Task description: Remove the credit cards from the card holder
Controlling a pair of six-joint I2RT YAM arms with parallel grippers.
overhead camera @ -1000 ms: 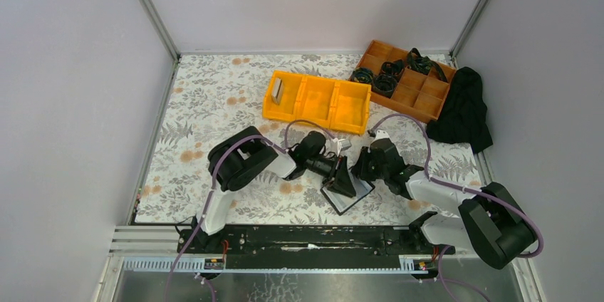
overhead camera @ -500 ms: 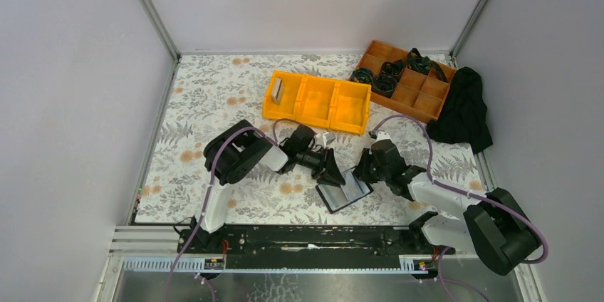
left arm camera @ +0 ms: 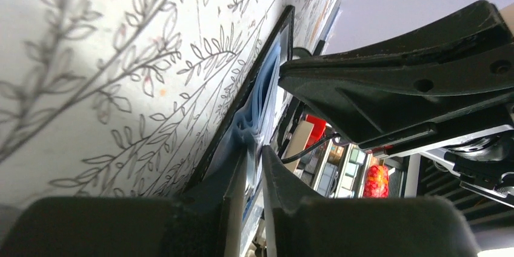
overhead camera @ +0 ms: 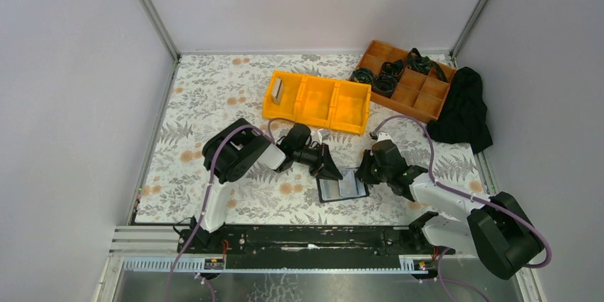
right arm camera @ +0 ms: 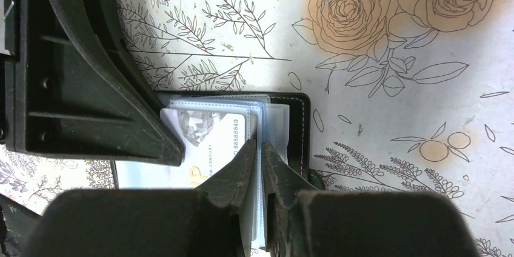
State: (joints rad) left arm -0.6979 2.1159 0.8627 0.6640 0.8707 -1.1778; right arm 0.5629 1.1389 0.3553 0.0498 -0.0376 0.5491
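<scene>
Sleeves [right arm camera: 271, 117] of the card holder [overhead camera: 343, 189] sit pinched in left jaws and right jaws alike.

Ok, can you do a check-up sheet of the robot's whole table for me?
Surface: flowery tablecloth, lying flat.
Job's things: card holder lying open; a credit card inside its clear sleeve; one grey card standing in the left compartment of the yellow bin.
Clutter: orange tray with black bands; black cloth.
Pincers: left pincer nearly shut on the holder's sleeve edges; right pincer shut on a sleeve.
Cables: purple cables looped along both arms; no snag seen.
Surroundings: plain pale walls; black rail under the arm bases.
</scene>
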